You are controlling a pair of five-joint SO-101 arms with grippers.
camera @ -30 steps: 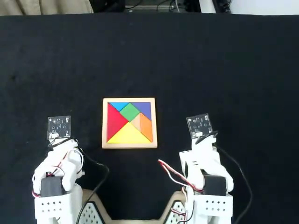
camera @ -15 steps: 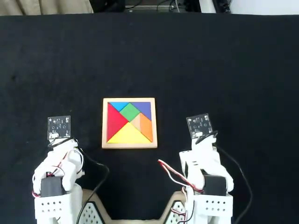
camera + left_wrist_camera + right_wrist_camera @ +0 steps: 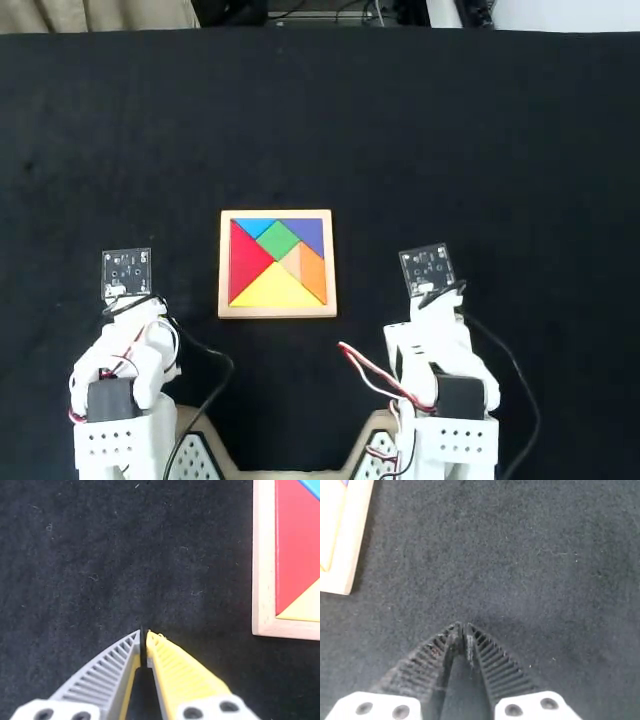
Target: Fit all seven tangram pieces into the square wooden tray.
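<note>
The square wooden tray [image 3: 277, 313] lies mid-table with the coloured pieces set flat inside it: red [image 3: 247, 263], yellow [image 3: 274, 290], green [image 3: 279, 240], blue [image 3: 256, 226], purple [image 3: 310, 234], orange [image 3: 315, 270] and a tan one [image 3: 292, 262]. Both arms sit folded at the near edge, one on each side of the tray. My left gripper [image 3: 143, 634] is shut over bare cloth, with the tray's corner [image 3: 262, 625] nearby. My right gripper [image 3: 460, 627] is shut too, holding nothing, the tray's edge [image 3: 350, 540] off to one side.
A black cloth [image 3: 480, 150] covers the whole table. The left arm's base [image 3: 115, 425] and the right arm's base [image 3: 445, 420] stand at the near edge, with loose cables [image 3: 365, 370] between them.
</note>
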